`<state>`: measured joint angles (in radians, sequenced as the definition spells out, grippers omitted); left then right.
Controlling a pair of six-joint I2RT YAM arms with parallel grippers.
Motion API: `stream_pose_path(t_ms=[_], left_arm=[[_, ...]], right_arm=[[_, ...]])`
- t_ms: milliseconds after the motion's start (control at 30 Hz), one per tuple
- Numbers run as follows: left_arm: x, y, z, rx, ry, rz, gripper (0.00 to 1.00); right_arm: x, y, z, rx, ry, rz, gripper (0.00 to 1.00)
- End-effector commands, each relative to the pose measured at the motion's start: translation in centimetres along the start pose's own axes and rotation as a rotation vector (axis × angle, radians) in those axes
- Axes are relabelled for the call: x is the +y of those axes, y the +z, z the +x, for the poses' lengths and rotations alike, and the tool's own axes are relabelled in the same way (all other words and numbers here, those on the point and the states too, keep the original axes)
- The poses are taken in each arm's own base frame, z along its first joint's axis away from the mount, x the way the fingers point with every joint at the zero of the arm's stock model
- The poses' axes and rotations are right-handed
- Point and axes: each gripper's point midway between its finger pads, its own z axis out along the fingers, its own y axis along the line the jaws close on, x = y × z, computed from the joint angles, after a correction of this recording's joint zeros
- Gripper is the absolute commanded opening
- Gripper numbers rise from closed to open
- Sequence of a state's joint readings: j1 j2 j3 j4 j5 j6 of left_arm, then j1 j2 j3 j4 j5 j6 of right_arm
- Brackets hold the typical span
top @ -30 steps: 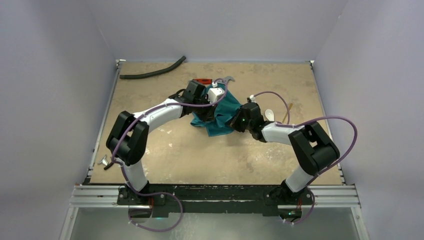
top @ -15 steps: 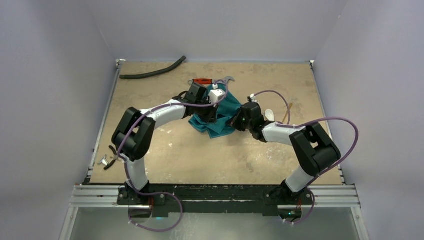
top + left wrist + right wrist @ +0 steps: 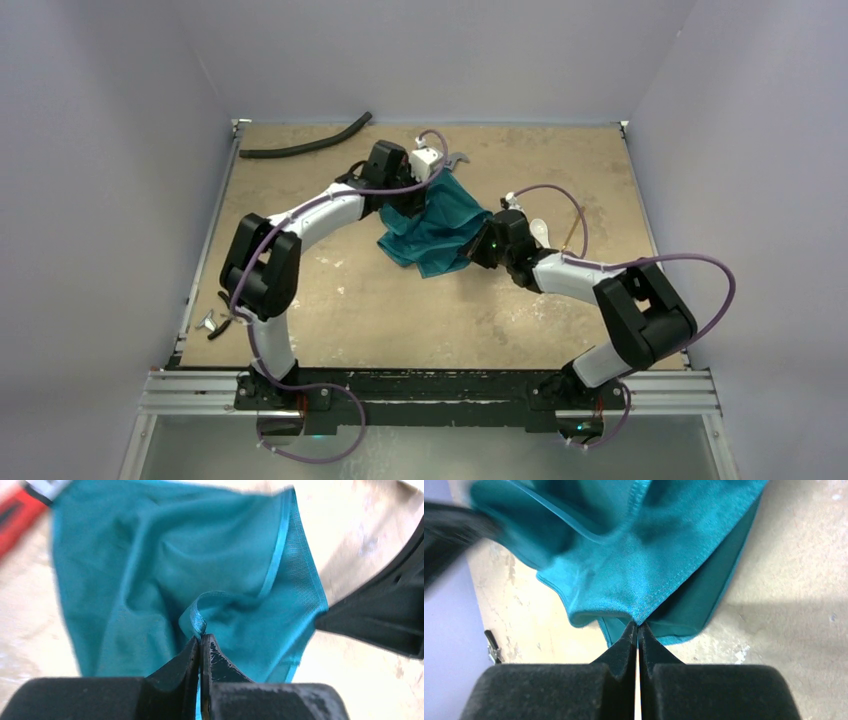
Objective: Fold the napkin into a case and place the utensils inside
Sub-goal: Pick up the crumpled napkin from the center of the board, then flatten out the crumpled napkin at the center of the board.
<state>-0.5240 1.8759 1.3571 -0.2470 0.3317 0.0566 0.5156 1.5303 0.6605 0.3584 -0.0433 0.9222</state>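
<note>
We find the left gripper [image 3: 201, 639] closed tight on a folded bit of hem of the teal napkin [image 3: 165, 575]. The right gripper [image 3: 637, 626] is likewise pinched shut on its stitched edge. The napkin sits crumpled between them at mid-counter [image 3: 400, 310]. The white spoon [image 3: 539, 229] lies just beside the right gripper.

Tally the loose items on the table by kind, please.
napkin: 1
utensils: 2, white spoon and wooden utensil
hand tools: 2, wrench and pliers
black hose: 1
Total: 6
</note>
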Motion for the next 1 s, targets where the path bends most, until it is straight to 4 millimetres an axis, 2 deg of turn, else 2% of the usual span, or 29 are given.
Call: stream_pose_path(t_ms=[0,167,267,367,467,533,667,767,900,967], left_arm=[[1.5,-4.8,-8.2,-0.176,0.070,-0.067,0.00],[2.2,-8.0,-11.3,-0.238,0.083,-0.114,0.00],[4.0,-11.7,-14.9,-0.334,0.123,-0.220,0.00],[8.0,-17.1,-19.8,-0.436,0.137,-0.409,0.00],[12.7,-24.9,-24.6,-0.587,0.112,-0.632,0.00],[14.7,-29.2,-26.2,-0.660,0.102,-0.738,0.00],[16.6,-35.8,-27.1,-0.757,0.108,-0.891,0.00],[16.6,-40.3,-27.1,-0.834,0.120,-0.995,0.00],[16.9,-44.0,-26.8,-0.882,0.114,-1.084,0.00],[17.0,-44.8,-26.8,-0.882,0.110,-1.097,0.00]], right_arm=[[-0.8,-0.7,0.0,-0.006,-0.015,0.027,0.00],[0.0,-1.4,-1.1,-0.030,-0.041,0.030,0.00],[1.3,-2.8,-3.9,-0.096,-0.109,0.068,0.00],[4.3,-4.9,-8.5,-0.200,-0.199,0.082,0.00],[7.2,-7.3,-13.1,-0.296,-0.274,0.124,0.00],[8.8,-9.0,-15.6,-0.356,-0.311,0.149,0.00],[10.6,-12.1,-19.1,-0.452,-0.363,0.201,0.00],[11.7,-15.2,-21.3,-0.532,-0.382,0.236,0.00],[13.4,-20.3,-24.9,-0.681,-0.399,0.279,0.00],[14.6,-22.6,-26.5,-0.746,-0.399,0.275,0.00]])
